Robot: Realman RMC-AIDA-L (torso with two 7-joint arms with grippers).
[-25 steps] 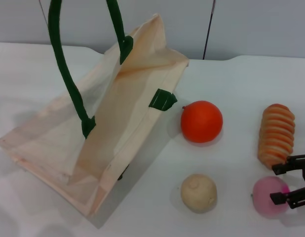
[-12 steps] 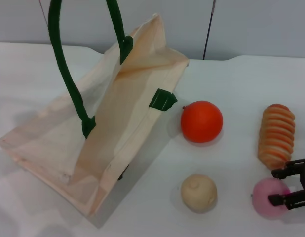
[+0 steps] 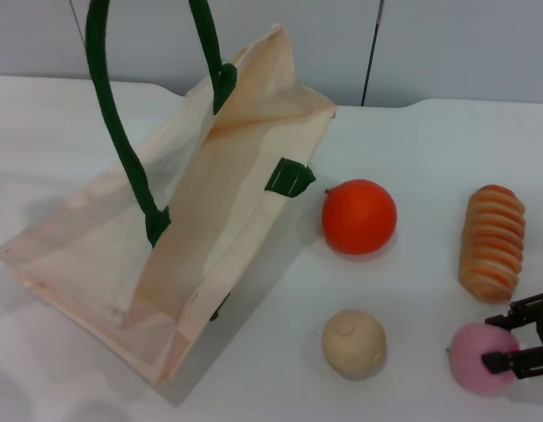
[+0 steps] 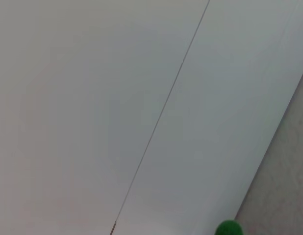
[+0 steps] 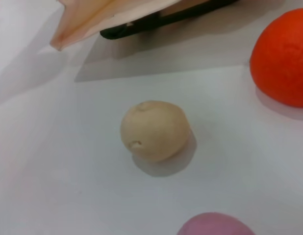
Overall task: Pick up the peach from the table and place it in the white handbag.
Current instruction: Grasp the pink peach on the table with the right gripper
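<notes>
The peach (image 3: 478,359) is a small pale-pink ball on the white table at the front right; its top edge also shows in the right wrist view (image 5: 215,226). My right gripper (image 3: 493,343) is open, its two black fingers (image 3: 522,312) reaching in from the right edge over the peach's right side. The white handbag (image 3: 210,202) lies tilted on the left with its mouth towards the fruit. One of its dark green handles (image 3: 113,114) is pulled up out of the top of the head view. My left gripper is out of view.
A large orange-red ball (image 3: 359,216) sits right of the bag's mouth. A beige lumpy ball (image 3: 354,343) lies in front of it, left of the peach. A ridged orange piece (image 3: 492,242) lies behind the peach. The left wrist view shows a wall and a green tip (image 4: 228,228).
My right gripper has moved towards the front edge, from the peach's far right side down onto its right flank. The peach, bag and other balls have not moved.
</notes>
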